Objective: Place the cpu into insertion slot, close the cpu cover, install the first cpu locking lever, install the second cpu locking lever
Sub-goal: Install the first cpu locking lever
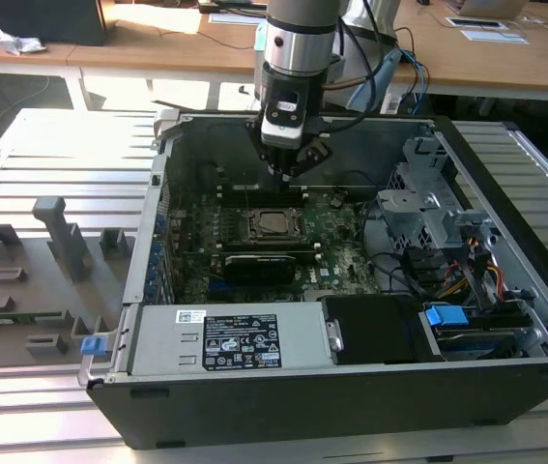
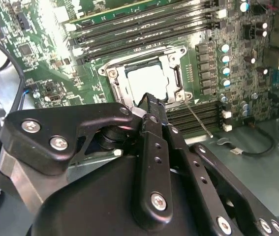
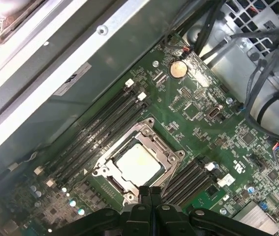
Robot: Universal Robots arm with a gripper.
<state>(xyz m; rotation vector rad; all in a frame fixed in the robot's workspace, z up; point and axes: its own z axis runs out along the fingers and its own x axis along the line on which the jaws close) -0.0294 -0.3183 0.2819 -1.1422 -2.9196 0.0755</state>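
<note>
The computer case (image 1: 351,406) lay on its side with the side panel off, so the motherboard (image 1: 346,266) faced upward and the arm could reach it from above. The gripper (image 1: 288,172) hung inside the case over the memory slots (image 3: 105,128), just beside the socket and clear of the board. Its fingertips (image 3: 146,192) were pressed together with nothing between them, which probably served to present one narrow tip for pushing rather than grasping. The insertion slot (image 2: 174,78) sat between two banks of memory slots. The cpu cover (image 3: 156,143) lay flat over the slot, its window framing the chip and its edges apparently bearing on the chip's border to retain it. The cpu (image 3: 138,163) was seated in the slot, metal top upward. In the second wrist view, one thin locking lever (image 2: 198,118) stood out obliquely from a socket corner and appeared unlatched.
</note>
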